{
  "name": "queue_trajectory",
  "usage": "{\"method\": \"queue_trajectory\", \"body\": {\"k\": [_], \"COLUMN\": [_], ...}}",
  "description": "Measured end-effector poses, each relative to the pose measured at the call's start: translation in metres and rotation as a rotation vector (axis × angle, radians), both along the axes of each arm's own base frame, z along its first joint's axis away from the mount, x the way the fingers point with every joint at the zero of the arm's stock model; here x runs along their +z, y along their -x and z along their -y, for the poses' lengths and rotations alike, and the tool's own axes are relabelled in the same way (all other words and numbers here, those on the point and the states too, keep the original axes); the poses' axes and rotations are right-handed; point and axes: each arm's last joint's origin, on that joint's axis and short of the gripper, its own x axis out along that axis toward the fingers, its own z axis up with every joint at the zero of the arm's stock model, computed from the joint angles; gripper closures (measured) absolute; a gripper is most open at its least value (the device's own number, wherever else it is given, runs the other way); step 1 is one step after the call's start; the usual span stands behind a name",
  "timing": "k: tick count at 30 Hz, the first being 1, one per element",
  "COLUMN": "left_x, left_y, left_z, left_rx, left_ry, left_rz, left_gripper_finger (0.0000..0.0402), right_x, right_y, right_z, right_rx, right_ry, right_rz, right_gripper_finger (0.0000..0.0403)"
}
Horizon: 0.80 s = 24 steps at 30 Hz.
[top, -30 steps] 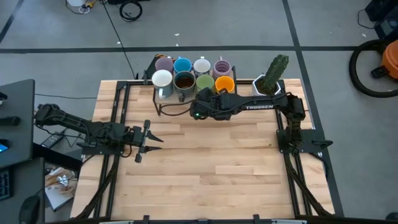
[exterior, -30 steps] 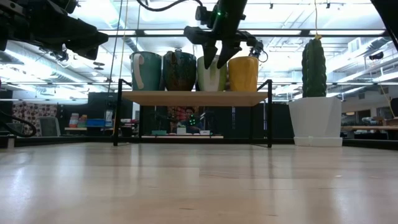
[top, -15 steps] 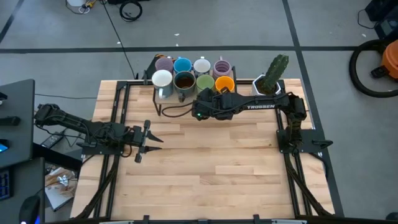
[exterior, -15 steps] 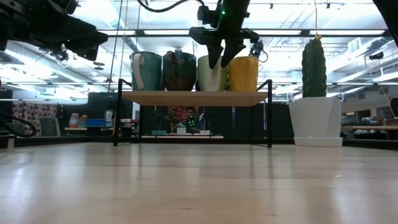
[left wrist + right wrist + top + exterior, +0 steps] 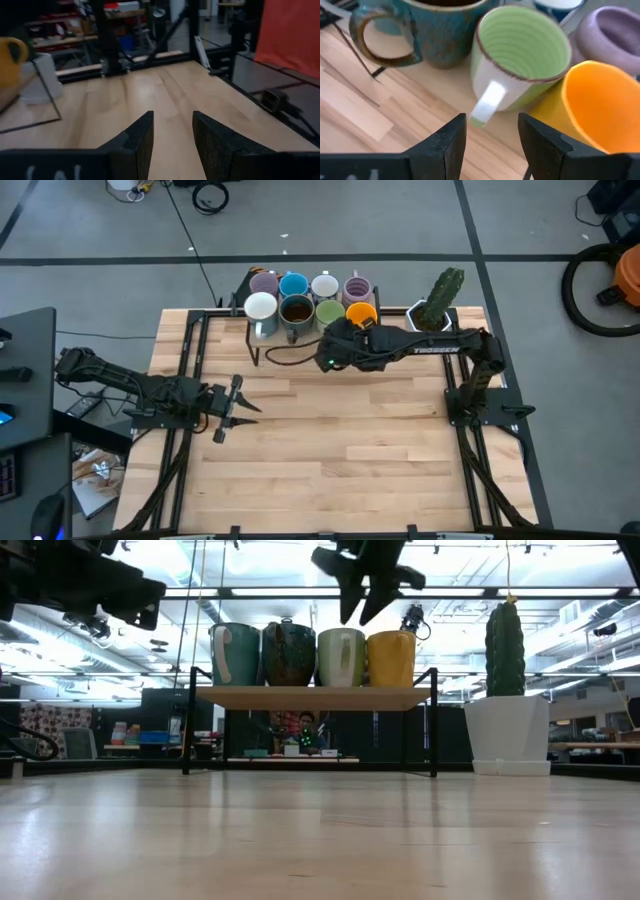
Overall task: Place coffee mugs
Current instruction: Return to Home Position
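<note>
Broadly, the pale wooden table [image 5: 330,440] fills the high view, with the left arm [image 5: 130,390] reaching in above it from its left edge and the right arm [image 5: 440,345] stretched across its far side. A low black-framed shelf [image 5: 310,695] with a wooden top stands at the far edge, and a white faceted pot with a cactus [image 5: 437,305] sits just beside its right end. All eight coffee mugs [image 5: 310,298] stand upright on the shelf in two rows of four. In the back row, from left to right, are a lilac mug [image 5: 264,282], a blue mug [image 5: 293,284], a white mug [image 5: 324,286] and a second lilac mug [image 5: 357,287]. The front row holds another white mug [image 5: 260,306], a dark brown mug [image 5: 296,310], a green mug [image 5: 329,311] and an orange mug [image 5: 361,314], each touching or nearly touching its neighbour. The right tool [image 5: 491,120] hangs above the front of the shelf, over the green mug's handle, its fingers spread and holding nothing; the low view shows it clear above the mug rims. The left tool [image 5: 172,117] hovers over the table's left side, well apart from the shelf, its fingers also spread and empty.
</note>
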Motion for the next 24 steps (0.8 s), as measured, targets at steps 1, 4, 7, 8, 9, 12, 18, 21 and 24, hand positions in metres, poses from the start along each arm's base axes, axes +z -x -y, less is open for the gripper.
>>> {"method": "queue_trajectory", "body": {"k": [1, 4, 7, 8, 9, 12, 18, 21, 24], "left_x": [0.001, 0.004, 0.005, 0.006, 0.007, 0.009, 0.010, 0.010, 0.010], "left_y": [0.000, 0.003, 0.006, 0.007, 0.008, 0.009, 0.009, 0.008, 0.008], "left_z": [-0.001, -0.003, -0.003, -0.003, -0.004, -0.004, -0.007, -0.009, -0.012], "left_rx": [0.013, 0.018, 0.016, 0.016, 0.015, 0.016, 0.060, 0.082, 0.102], "left_ry": [0.001, 0.013, 0.018, 0.018, 0.017, 0.015, -0.013, -0.013, -0.005], "left_rz": [0.009, 0.028, 0.036, 0.040, 0.047, 0.069, 0.083, 0.083, 0.082], "left_gripper_finger": [0.0260, 0.0260, 0.0260, 0.0260, 0.0260, 0.0260, 0.0260, 0.0260, 0.0260], "right_x": [0.003, 0.010, 0.006, 0.004, 0.002, -0.005, -0.031, -0.046, -0.060], "right_y": [0.002, 0.011, 0.021, 0.025, 0.028, 0.034, 0.041, 0.045, 0.058], "right_z": [-0.003, -0.016, -0.025, -0.026, -0.026, -0.032, -0.041, -0.042, -0.040], "right_rx": [0.005, 0.007, 0.019, 0.024, 0.029, 0.080, 0.295, 0.445, 0.554], "right_ry": [0.005, 0.100, 0.135, 0.128, 0.120, 0.078, 0.028, -0.006, -0.027], "right_rz": [0.004, 0.010, -0.009, -0.014, -0.009, 0.040, 0.189, 0.291, 0.373], "right_gripper_finger": [0.0217, 0.0217, 0.0218, 0.0219, 0.0222, 0.0230, 0.0243, 0.0251, 0.0259]}}
